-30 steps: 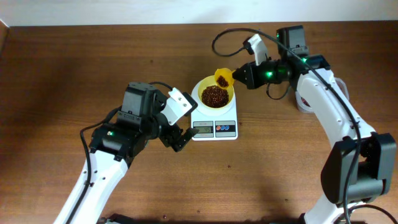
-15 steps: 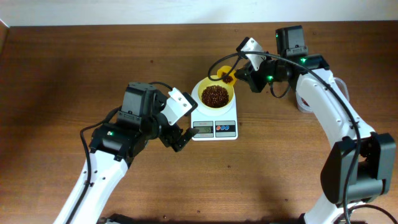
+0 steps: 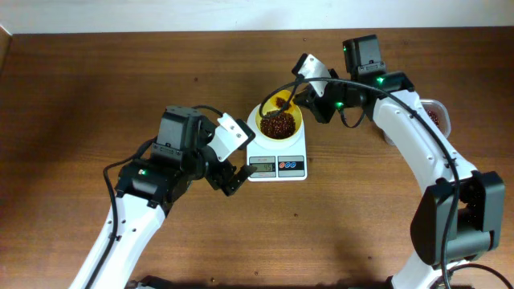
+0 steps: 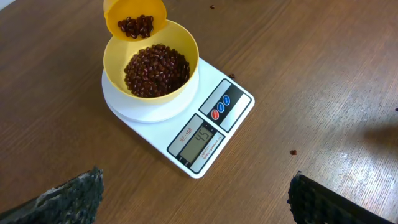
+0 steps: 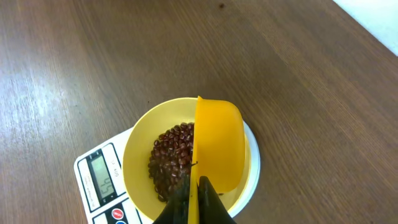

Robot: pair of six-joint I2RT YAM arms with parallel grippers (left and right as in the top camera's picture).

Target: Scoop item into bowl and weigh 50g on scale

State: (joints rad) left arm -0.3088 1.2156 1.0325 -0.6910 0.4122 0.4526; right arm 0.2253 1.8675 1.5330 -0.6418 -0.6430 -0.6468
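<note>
The pale yellow bowl (image 3: 279, 122) stands on the white scale (image 3: 277, 163) and holds a heap of dark red-brown beans (image 4: 155, 70). The scale's display (image 4: 199, 138) reads 45. My right gripper (image 5: 198, 202) is shut on the handle of a small yellow scoop (image 5: 216, 144), tilted on its side over the bowl's far rim with some beans in it (image 4: 137, 26). My left gripper (image 4: 193, 199) is open and empty, held well above the table beside the scale (image 4: 205, 127).
A clear plastic tub with beans (image 3: 434, 117) sits at the right, partly hidden behind my right arm. A few stray beans lie on the wooden table (image 4: 292, 151) near the scale.
My right gripper has moved left and turned the scoop further over the bowl's rim. The left arm has not moved.
</note>
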